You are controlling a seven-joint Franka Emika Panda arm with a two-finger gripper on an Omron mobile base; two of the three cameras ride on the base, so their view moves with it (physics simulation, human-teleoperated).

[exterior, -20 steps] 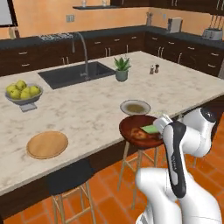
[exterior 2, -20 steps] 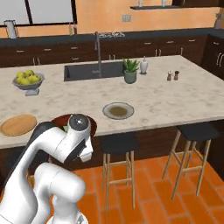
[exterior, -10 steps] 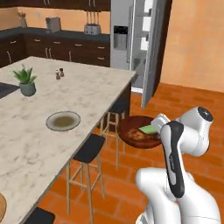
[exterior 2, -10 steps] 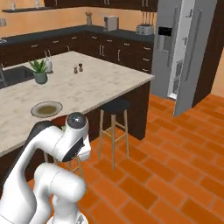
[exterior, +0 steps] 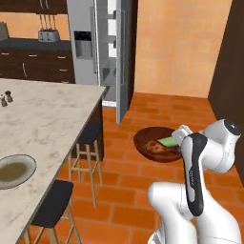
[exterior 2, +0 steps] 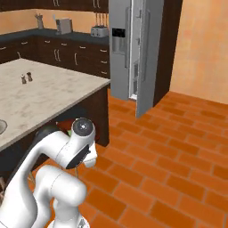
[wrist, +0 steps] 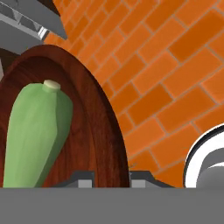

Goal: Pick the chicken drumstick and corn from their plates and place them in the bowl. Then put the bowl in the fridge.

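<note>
The dark reddish-brown wooden bowl [exterior: 148, 137] hangs in the air over the brick floor, with my gripper [exterior: 176, 141] shut on its right rim. In it lie the reddish-brown chicken drumstick [exterior: 155, 147] and the green-husked corn [exterior: 167, 141]. The hand view shows the bowl's rim [wrist: 100, 127] pinched between my fingertips [wrist: 82, 179] and the corn [wrist: 37, 135] lying inside. The grey fridge [exterior: 85, 47] stands ahead to the left with one door [exterior: 122, 66] swung open onto white shelves. A grey plate [exterior: 14, 170] sits on the island counter.
The marble island counter [exterior: 43, 124] runs along the left, with two stools [exterior: 88, 138] tucked under its edge. Shakers [exterior: 4, 98] stand on it. Open brick floor [exterior: 157, 109] lies between me and the fridge [exterior 2: 127, 44]. A dark cabinet wall [exterior: 233, 81] rises at the right.
The whole scene has swung: the camera has turned from the island toward the fridge, which is nearer now. The bowl stays in my shut gripper with both foods in it.
</note>
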